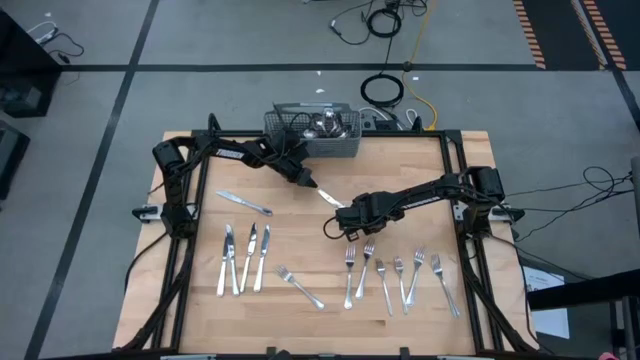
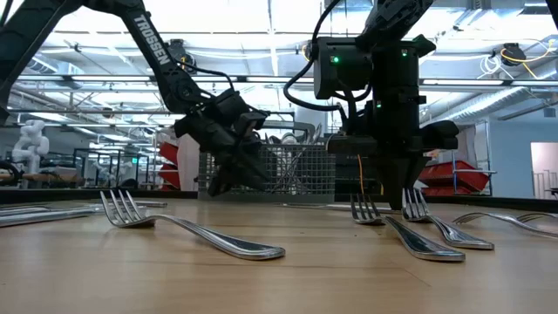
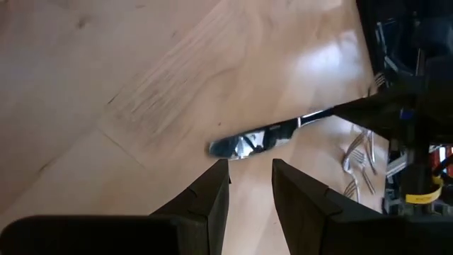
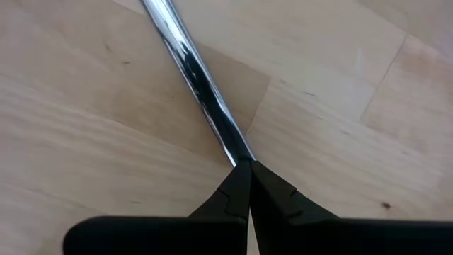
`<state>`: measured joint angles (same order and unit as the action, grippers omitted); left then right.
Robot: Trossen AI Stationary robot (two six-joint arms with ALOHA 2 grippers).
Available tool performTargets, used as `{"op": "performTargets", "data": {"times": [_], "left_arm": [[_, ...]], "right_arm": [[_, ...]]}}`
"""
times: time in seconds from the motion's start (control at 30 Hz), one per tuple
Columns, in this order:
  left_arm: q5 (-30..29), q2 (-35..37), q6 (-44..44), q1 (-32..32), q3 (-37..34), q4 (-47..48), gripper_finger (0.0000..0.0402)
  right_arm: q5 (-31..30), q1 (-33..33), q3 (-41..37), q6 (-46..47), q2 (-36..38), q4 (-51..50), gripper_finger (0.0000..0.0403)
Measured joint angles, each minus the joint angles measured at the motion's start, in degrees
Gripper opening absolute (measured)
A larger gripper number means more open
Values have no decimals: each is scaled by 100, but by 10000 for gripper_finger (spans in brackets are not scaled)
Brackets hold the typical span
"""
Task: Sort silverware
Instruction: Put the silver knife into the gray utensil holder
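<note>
A table knife [image 1: 328, 197] lies slantwise at mid-table, between my two grippers. My right gripper [image 1: 343, 212] points down and is shut on the knife's near-right end. My left gripper [image 3: 249, 173] comes in slanting from the far left and stands open just short of the knife's other end [image 3: 248, 142], touching nothing. Four knives [image 1: 245, 258] lie in a row at the near left, and one more knife [image 1: 245, 203] lies farther back. Several forks [image 1: 400, 272] lie at the near right, and a single fork [image 1: 300, 287] lies near the middle. My right gripper pinches the knife's thin end [image 4: 233, 150] between its two fingertips [image 4: 263, 185], from above, pointing down. The knife runs away from the fingers toward the left gripper, about level and close to the tabletop. Whether its free end rests on the wood I cannot tell.
A grey wire-mesh basket [image 1: 315, 130] with more silverware in it stands at the table's far edge, right behind the left arm. Bare wood [image 1: 300, 235] lies between the knife row and the forks. Black rails [image 1: 470, 250] run along both sides of the table.
</note>
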<state>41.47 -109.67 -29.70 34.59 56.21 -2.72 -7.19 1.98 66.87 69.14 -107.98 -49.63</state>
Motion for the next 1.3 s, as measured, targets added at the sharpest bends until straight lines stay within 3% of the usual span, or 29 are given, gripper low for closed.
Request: {"op": "performTargets", "data": {"times": [0.2, 0.4, 1.3], "left_arm": [[-269, 1, -8, -128, 0, 226, 116], [-912, 1, -340, -484, -5, 202, 116], [-1674, 27, -738, -831, -34, 736, 116]], "right_arm": [[-12, 0, -2, -237, -2, 23, 0], [-17, 1, -2, -536, -2, 66, 0], [-63, 2, -2, -988, -4, 192, 0]]}}
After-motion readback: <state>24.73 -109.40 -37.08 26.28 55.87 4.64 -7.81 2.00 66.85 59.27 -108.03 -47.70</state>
